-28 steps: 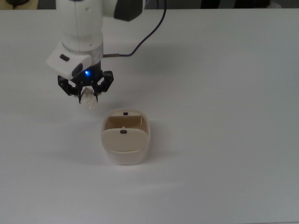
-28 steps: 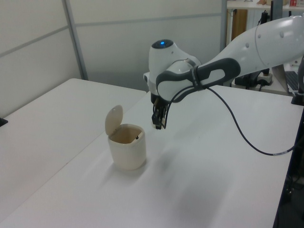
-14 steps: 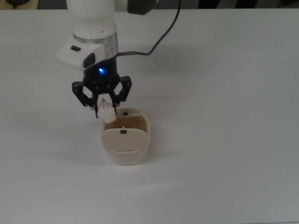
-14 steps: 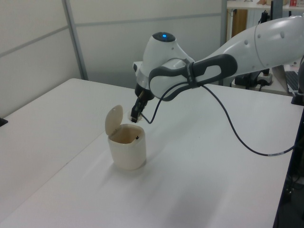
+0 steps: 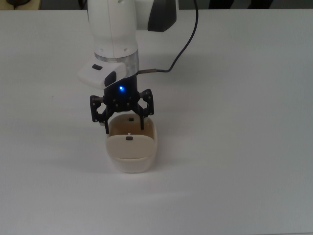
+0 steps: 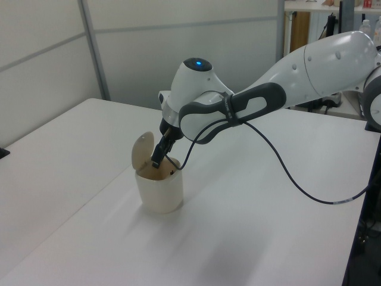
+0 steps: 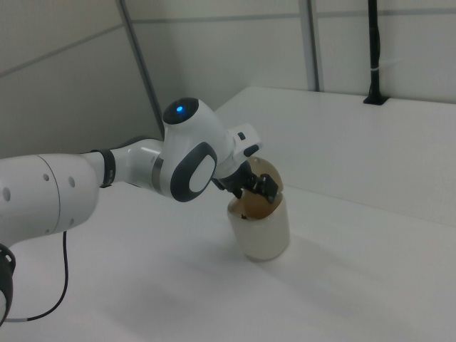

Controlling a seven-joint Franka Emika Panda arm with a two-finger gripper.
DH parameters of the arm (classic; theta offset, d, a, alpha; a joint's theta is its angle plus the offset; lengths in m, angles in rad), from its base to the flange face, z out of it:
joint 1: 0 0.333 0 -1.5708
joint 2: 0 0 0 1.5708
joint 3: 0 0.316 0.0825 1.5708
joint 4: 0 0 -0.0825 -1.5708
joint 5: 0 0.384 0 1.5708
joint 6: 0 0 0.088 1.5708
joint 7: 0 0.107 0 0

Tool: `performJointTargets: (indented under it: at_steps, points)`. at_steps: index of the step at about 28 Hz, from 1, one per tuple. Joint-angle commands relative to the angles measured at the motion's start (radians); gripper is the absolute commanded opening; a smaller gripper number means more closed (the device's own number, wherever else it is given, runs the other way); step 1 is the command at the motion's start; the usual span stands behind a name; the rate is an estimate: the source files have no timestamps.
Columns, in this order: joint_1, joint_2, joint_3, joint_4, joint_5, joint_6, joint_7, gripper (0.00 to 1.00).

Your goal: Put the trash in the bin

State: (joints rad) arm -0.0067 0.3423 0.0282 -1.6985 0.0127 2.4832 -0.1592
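Note:
The bin is a small cream tub on the white table, its swing lid covering the near half and tipped up in the left view. My gripper hangs right over the bin's uncovered half. It is open, its black fingers spread about as wide as the opening. In the left view the gripper reaches down to the bin at rim height. The right view shows the gripper at the mouth of the bin. The trash is hidden in every view.
A black cable trails from the wrist toward the table's far side and loops over the table in the left view. Wall panels stand behind the table.
The gripper carried the white paper ball toward the top view's right and nearer, arriving over the bin. Its fingers have spread apart and the ball no longer shows.

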Motion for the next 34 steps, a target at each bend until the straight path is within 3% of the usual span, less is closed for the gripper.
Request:
performJointTargets:
  at_steps: [1,10,21,28,34]
  points:
    - [0.001,-0.069,-0.014,0.002,0.018,-0.223,0.018,1.00]
    - [-0.002,-0.210,-0.025,0.019,0.004,-0.582,0.113,1.00]
    - [-0.021,-0.345,-0.044,0.020,-0.014,-0.776,0.121,1.00]
    - [-0.032,-0.348,-0.044,0.065,-0.073,-0.848,0.104,1.00]
    - [-0.032,-0.347,-0.045,0.068,-0.074,-0.848,0.107,1.00]
